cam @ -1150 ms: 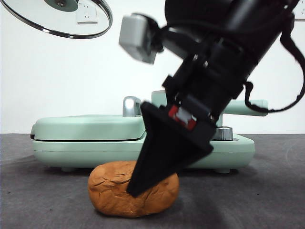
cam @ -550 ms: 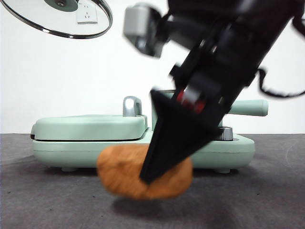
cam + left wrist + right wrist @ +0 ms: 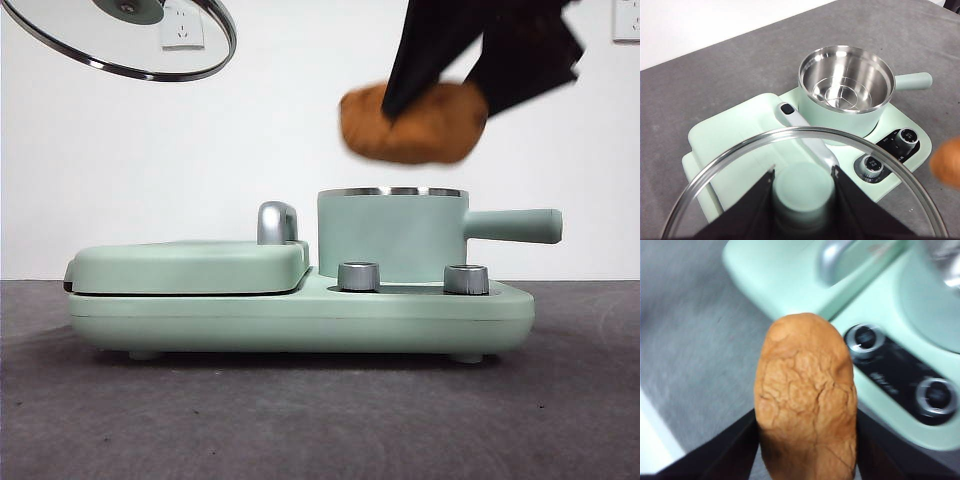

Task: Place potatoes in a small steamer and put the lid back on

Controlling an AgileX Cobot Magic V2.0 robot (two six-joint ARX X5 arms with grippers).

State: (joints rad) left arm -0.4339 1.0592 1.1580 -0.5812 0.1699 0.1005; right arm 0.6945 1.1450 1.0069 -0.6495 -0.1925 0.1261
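Potato clamped in my right tool, jaws pressing both its sides, hanging above the steamer and clear of the bench, my left tool gripping the lid by its knob, held high.

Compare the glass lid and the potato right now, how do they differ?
The lid is clear glass with a steel rim and a mint-green knob; the potato is solid orange-brown with cracked skin. The lid is a flat disc; the potato is an oval lump. The left gripper holds the lid off to one side; the right gripper holds the potato above the pot. Both are held clear of the table.
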